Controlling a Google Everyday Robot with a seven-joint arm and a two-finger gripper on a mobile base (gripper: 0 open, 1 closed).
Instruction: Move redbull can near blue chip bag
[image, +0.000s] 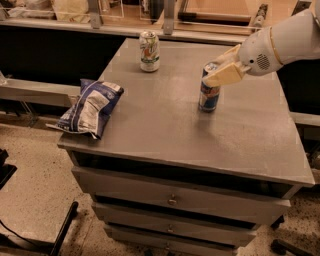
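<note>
The redbull can (208, 95), slim, blue and silver, stands upright on the grey table (165, 125) right of centre. My gripper (219, 67) reaches in from the right at the can's top. One tan finger (222, 76) lies across the front of the can's upper part and the other sits behind it, closing on the can. The blue chip bag (91, 107), wrinkled blue and white foil, lies at the table's left edge, far from the can.
A white and green can (149, 51) stands at the back of the table, left of centre. The table has drawers below (172, 200). A counter with rails runs behind it. A dark stand leg (62, 230) lies on the floor at lower left.
</note>
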